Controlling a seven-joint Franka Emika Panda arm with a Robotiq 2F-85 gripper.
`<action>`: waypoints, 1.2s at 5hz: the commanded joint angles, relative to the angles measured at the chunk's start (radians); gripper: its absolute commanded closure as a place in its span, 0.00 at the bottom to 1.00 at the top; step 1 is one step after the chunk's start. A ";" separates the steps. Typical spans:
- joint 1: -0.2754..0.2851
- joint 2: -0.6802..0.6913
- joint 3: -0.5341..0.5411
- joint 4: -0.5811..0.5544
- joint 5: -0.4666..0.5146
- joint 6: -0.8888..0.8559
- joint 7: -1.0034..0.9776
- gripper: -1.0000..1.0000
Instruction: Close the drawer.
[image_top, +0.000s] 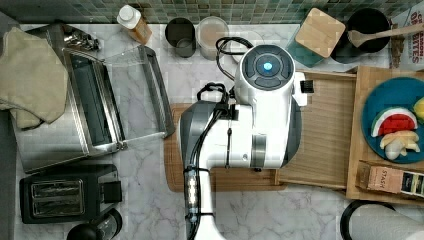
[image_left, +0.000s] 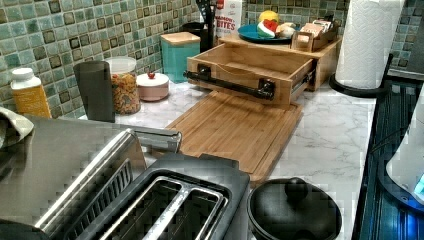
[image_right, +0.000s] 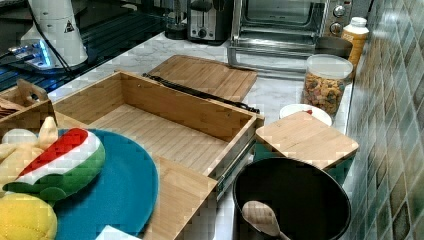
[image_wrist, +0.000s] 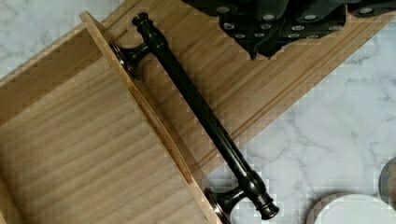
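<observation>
One drawer (image_left: 250, 70) is standing fully open, needing a push on its handle (image_wrist: 198, 112), while the gripper is closed.

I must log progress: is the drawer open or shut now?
Open. The drawer is pulled out from the wooden platform, its empty bottom exposed, and its black handle overhangs the cutting board.

Matt grained wood drawer (image_right: 165, 131), glossy dark metal handle (image_wrist: 201, 112)
</observation>
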 joint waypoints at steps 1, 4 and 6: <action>-0.037 0.047 -0.006 -0.080 0.085 0.099 -0.322 1.00; -0.039 0.146 -0.016 -0.117 0.105 0.211 -0.459 1.00; 0.065 0.115 -0.117 -0.285 0.126 0.475 -0.471 1.00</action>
